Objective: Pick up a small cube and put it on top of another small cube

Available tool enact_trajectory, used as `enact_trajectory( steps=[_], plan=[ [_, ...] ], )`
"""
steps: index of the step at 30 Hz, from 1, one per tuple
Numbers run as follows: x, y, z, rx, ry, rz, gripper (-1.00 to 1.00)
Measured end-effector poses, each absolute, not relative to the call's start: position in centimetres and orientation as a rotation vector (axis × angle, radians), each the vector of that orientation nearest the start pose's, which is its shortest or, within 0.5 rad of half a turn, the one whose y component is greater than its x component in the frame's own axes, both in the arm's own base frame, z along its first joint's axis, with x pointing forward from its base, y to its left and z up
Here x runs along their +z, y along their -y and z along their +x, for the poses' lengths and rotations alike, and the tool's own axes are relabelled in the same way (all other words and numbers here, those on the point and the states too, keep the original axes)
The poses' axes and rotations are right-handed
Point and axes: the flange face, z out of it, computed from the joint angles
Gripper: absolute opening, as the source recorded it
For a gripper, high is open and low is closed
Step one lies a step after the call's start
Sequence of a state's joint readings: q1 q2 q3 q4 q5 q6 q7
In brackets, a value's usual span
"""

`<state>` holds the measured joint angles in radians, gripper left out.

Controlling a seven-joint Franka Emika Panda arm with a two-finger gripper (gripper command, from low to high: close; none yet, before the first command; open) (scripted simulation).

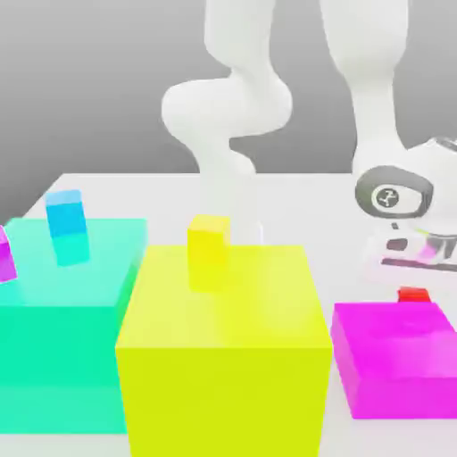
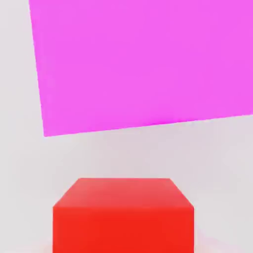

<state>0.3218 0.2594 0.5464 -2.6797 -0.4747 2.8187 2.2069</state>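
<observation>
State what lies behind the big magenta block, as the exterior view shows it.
Behind the magenta block sits the small red cube, just its top edge peeking over. Its lower part and the table beneath are covered by the block.

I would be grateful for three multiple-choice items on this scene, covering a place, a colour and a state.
1. The small red cube shows just behind which block?
A. the magenta block
B. the big yellow block
C. the teal block

2. What colour is the small cube atop the big yellow block?
A. blue
B. yellow
C. red

3. How does the gripper stand?
A. wide open
B. shut
C. holding the small blue cube

Answers: 1 A, red pokes up behind the magenta top; 2 B, the small yellow cube sits there; 3 B, shut over the red cube.
</observation>
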Motion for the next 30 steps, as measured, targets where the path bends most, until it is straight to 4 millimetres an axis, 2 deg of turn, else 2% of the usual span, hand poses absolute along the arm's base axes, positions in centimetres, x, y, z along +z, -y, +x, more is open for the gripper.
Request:
enact_trajectory(
  steps=[7,10,12,16,19,24,27,30],
  plan=[
    [18.5,-32.7,22.6,0.001,-1.375,-2.838,-1.0],
    [19.7,-32.9,22.8,-0.001,-1.319,-2.85,-1.0],
    [20.8,-32.1,24.6,-0.024,-1.312,-2.862,-1.0],
    [23.3,-29.0,29.0,-0.064,-1.343,-2.873,-1.0],
    [26.0,-25.2,32.6,-0.094,-1.406,-2.869,-1.0],
    [31.4,-17.6,36.8,-0.093,-1.523,-2.827,-1.0],
    [35.1,-12.2,38.0,-0.075,-1.621,-2.766,-1.0],
    [38.7,-7.0,37.8,-0.045,-1.703,-2.687,-1.0]
  ],
)
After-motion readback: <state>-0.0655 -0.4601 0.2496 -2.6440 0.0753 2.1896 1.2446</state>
